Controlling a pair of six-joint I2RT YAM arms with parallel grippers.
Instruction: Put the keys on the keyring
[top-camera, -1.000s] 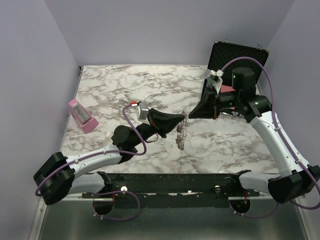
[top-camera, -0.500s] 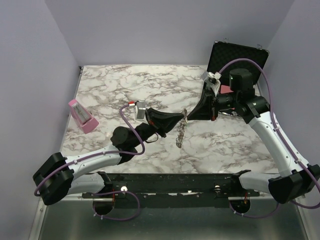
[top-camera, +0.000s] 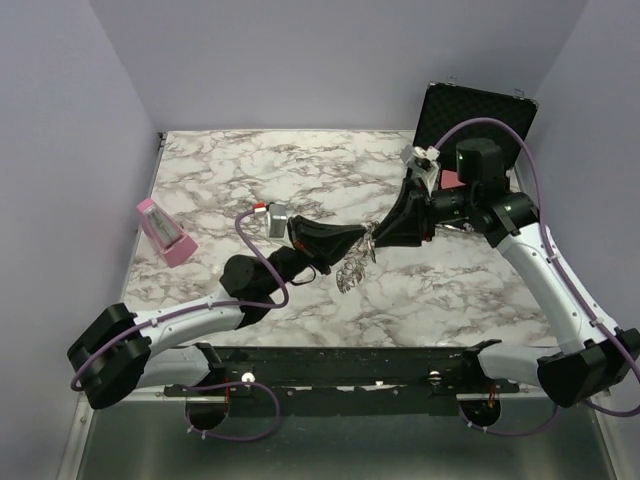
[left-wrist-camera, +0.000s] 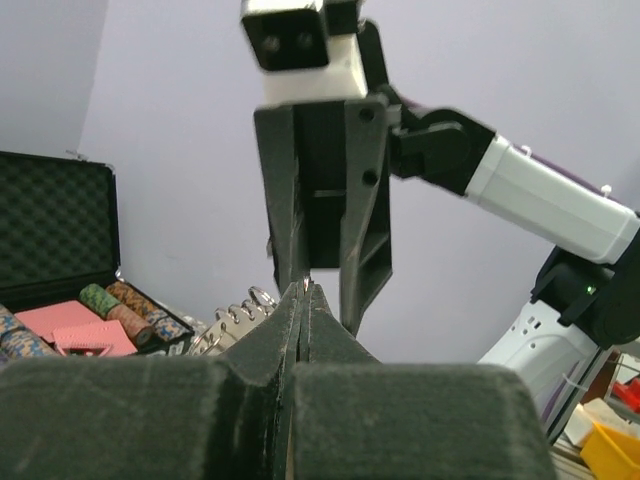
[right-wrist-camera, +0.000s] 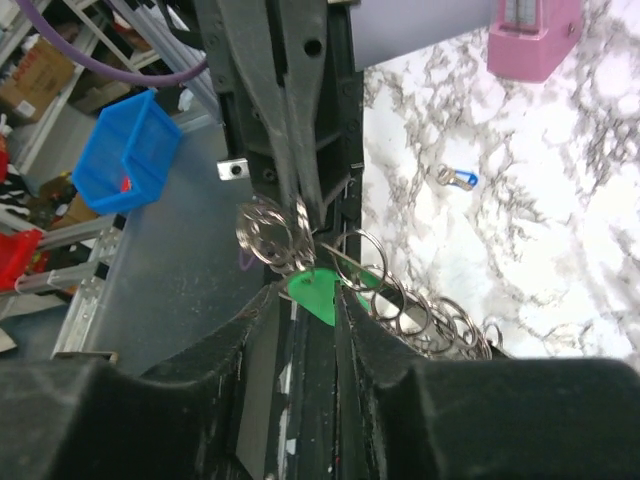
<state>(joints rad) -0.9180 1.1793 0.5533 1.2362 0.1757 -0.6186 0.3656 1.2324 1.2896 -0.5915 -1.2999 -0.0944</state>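
Note:
My left gripper (top-camera: 360, 240) is shut on the keyring (top-camera: 351, 270), a chain-like loop of small silver rings that hangs below it over the table. In the left wrist view a sliver of metal shows between the closed tips of the left gripper (left-wrist-camera: 303, 290), and more of the keyring's loops (left-wrist-camera: 235, 318) show to the left. My right gripper (top-camera: 380, 236) meets it tip to tip. In the right wrist view the right gripper (right-wrist-camera: 305, 297) has its jaws apart, with a green key (right-wrist-camera: 320, 292) between them beside the keyring (right-wrist-camera: 420, 310). A blue key (right-wrist-camera: 458, 178) lies on the table.
An open black case (top-camera: 475, 115) with striped poker chips (left-wrist-camera: 120, 305) stands at the back right, behind the right arm. A pink box (top-camera: 165, 232) sits near the table's left edge. The marble table (top-camera: 260, 170) ends at a black rail in front.
The right gripper's jaws have parted from a shut state. The hanging keyring has swung left and bunched up under the left gripper. Both grippers stayed almost in place.

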